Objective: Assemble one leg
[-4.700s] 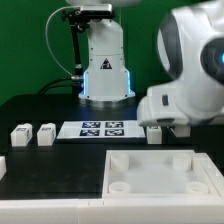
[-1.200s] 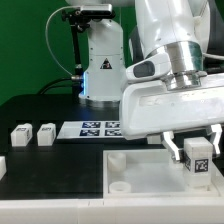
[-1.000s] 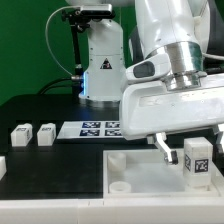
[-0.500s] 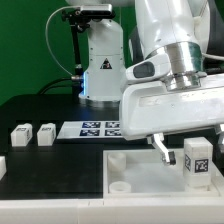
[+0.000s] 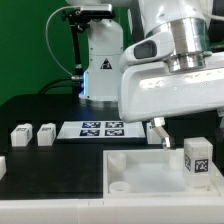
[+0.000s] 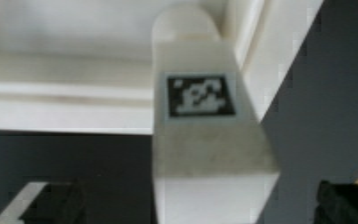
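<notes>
The leg [image 5: 197,160], a small white square post with a black-and-white tag, stands upright on the right part of the white tray [image 5: 140,165]. My gripper [image 5: 190,134] is open above it, with one dark finger [image 5: 158,133] up and to the exterior view's left of the leg, not touching it. In the wrist view the leg [image 6: 204,140] runs between the two dark fingertips [image 6: 30,201] of the gripper [image 6: 194,206], with a gap on each side. The other finger just shows at the exterior view's right edge.
Two more small white legs [image 5: 20,134] [image 5: 45,133] stand at the exterior view's left. The marker board [image 5: 100,129] lies behind the tray. A white part [image 5: 2,165] shows at the left edge. The arm's base [image 5: 105,72] stands at the back.
The gripper opened and let go of the leg about a second ago. It has now risen, and the leg stays standing on the tray.
</notes>
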You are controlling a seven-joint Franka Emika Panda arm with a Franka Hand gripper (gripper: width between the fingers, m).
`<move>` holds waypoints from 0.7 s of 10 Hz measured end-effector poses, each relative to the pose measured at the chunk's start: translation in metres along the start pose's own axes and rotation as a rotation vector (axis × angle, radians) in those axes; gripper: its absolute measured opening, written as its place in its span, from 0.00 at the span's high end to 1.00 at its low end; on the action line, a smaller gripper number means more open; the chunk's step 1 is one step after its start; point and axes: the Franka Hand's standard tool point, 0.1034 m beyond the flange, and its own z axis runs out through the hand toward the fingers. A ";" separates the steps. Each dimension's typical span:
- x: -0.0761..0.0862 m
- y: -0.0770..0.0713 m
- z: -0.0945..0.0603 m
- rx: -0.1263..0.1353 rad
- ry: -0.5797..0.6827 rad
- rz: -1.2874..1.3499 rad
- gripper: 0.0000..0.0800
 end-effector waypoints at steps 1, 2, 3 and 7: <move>-0.004 -0.002 0.001 0.023 -0.142 0.019 0.19; -0.001 -0.002 0.003 0.040 -0.245 0.037 0.19; 0.003 -0.003 0.009 0.051 -0.302 0.048 0.19; 0.004 -0.009 0.017 0.067 -0.429 0.106 0.21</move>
